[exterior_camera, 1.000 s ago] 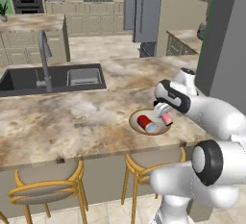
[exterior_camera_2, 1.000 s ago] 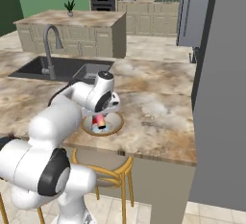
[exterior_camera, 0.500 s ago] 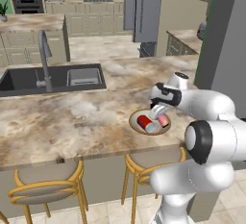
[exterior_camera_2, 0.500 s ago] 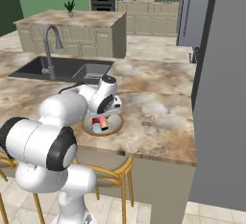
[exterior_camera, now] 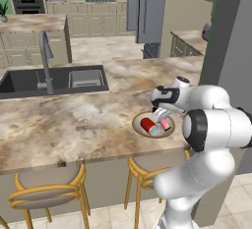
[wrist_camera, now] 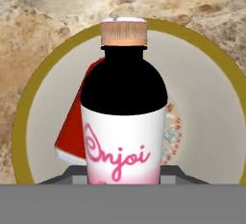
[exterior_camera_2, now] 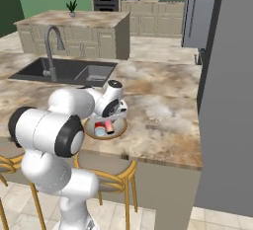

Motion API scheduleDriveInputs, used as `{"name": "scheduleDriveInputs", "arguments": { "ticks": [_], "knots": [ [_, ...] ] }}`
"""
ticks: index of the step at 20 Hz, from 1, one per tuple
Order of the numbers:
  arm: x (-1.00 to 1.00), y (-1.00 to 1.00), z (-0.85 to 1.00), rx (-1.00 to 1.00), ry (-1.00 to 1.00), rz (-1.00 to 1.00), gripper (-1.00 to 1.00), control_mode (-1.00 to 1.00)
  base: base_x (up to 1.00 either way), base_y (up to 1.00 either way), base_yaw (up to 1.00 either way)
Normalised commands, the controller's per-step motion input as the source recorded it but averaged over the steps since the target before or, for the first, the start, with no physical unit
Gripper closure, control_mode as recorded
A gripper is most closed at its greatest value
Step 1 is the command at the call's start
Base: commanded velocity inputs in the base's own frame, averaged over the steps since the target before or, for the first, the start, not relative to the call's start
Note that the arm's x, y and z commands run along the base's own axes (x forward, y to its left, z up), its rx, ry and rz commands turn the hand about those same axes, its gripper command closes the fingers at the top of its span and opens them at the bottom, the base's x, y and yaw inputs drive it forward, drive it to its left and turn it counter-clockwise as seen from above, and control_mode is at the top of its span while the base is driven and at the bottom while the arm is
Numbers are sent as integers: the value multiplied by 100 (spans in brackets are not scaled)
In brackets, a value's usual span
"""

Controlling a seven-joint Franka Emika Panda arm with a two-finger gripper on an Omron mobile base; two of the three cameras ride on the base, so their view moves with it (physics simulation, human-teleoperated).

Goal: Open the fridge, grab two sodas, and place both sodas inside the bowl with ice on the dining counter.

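A slim pink soda bottle [wrist_camera: 124, 122] with a dark upper body stands between my gripper's [wrist_camera: 123, 176] fingers, and the gripper is shut on it. The bottle hangs low over the round tan bowl [wrist_camera: 21, 122] with its pale ice [wrist_camera: 202, 98]. A red soda can [wrist_camera: 72, 136] lies in the bowl just behind the bottle. From the base, the gripper [exterior_camera: 160, 114] sits over the bowl [exterior_camera: 138, 127] near the front edge of the marbled dining counter [exterior_camera: 74, 120], with the can [exterior_camera: 147, 124] and bottle [exterior_camera: 165, 123] side by side. The grey fridge [exterior_camera: 145, 7] stands at the back.
A dark sink [exterior_camera: 29, 80] with a grey faucet [exterior_camera: 45, 56] is set into the counter to the left. Wooden stools [exterior_camera: 47, 188] stand under the counter's front edge. A tall dark grey wall [exterior_camera: 231, 36] rises close on the right.
The arm has folded, its elbow rising and moving away from the cameras. The hand stays over the bowl, slightly lower, still shut on the bottle.
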Motion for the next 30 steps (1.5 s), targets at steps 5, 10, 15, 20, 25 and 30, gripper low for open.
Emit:
{"name": "scheduleDriveInputs", "arguments": {
  "ticks": [5,10,15,20,25,30],
  "knots": [
    [3,0,-21,0,0,0,100,-100,0,0,0],
    [8,0,-16,0,0,0,100,-100,0,0,0],
    [1,0,-14,0,0,0,-100,-100,0,0,0],
    [0,2,-7,0,0,0,-100,-100,0,0,0],
    [-5,0,0,0,0,0,-100,-100,0,0,0],
    [-27,0,10,0,0,-1,-100,-100,0,0,0]
  ]
}}
